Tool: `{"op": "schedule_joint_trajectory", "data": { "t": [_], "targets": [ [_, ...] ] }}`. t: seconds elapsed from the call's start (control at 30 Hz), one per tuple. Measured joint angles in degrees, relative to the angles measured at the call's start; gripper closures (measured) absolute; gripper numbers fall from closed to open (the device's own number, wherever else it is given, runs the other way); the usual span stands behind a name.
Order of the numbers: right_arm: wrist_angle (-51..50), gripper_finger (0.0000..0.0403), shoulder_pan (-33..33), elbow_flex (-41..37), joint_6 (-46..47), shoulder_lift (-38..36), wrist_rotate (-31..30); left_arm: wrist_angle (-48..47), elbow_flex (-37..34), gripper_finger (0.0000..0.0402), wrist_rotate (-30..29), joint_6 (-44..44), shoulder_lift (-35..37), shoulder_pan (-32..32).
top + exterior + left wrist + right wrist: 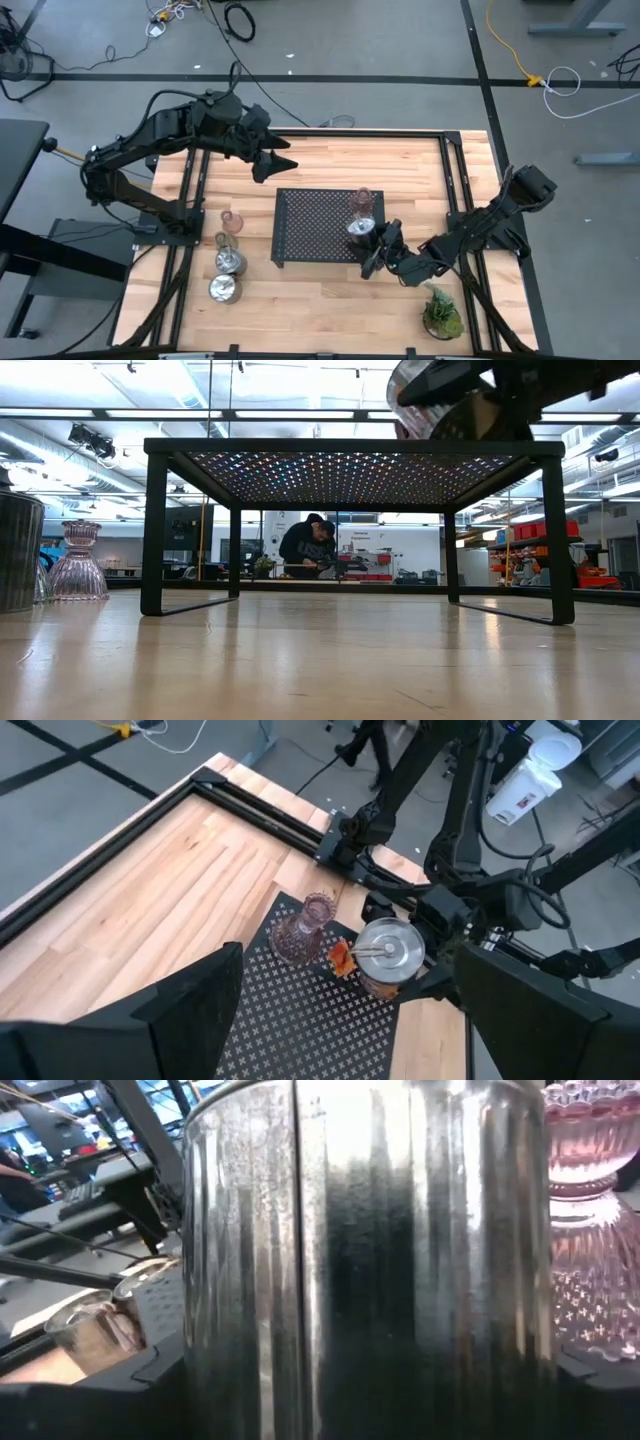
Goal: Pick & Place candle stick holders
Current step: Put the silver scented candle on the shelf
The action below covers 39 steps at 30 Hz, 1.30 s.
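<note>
From above, at the left of the table we see the left arm folded back toward the far edge, its left gripper [277, 160] hovering above bare wood beyond the tray; we count its fingers spread apart, holding nothing. Below it, off the tray's left side, stands a column of holders: a pink glass cup [231, 221] farthest back, then a silver holder [230, 261], then another silver holder [224, 290] nearest the front edge, each just beside the next. Centre table we note the black perforated tray [310, 225]. On its right part stands a second pink glass cup [363, 201], and just in front of that a third silver holder [361, 230] at the tray's right front corner. The right gripper [378, 247] reaches in from the right and we see its fingers closed around this holder's wall; in the right wrist view the shiny cylinder [370, 1260] fills the frame between them. Whether it rests on the mesh or hangs just over it, we cannot tell. Far right, near the front edge, sits a small potted plant [442, 316].
</note>
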State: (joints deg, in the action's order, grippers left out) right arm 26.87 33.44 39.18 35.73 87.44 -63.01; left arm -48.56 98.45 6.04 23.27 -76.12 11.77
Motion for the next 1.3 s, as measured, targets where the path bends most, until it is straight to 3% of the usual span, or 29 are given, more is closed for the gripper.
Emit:
{"op": "schedule_joint_trajectory", "data": {
  "t": [0.37,0.53,0.83,1.1,1.3],
  "targets": [
    [-1.2,0.0059,-2.3,0.1,0.3,0.3,3.6,-0.2,-0.1,0.0039,0.2,0.0,-0.4,0.0],
    [-2.0,0.0017,-2.4,0.1,2.6,0.3,3.8,-0.2,-0.1,0.0039,0.2,-0.1,-0.4,0.0],
    [-1.6,0.0051,-2.4,0.1,1.4,0.3,5.3,-0.2,-0.1,0.0039,0.2,-0.1,-0.4,0.0],
    [-1.6,0.0009,-2.4,0.1,1.3,0.3,5.9,-0.2,-0.1,0.0039,0.2,-0.1,-0.4,0.0],
    [-1.6,0.0009,-2.4,0.1,1.2,0.3,6.1,-0.2,-0.1,0.0039,0.2,-0.1,-0.4,0.0]
  ]
}}
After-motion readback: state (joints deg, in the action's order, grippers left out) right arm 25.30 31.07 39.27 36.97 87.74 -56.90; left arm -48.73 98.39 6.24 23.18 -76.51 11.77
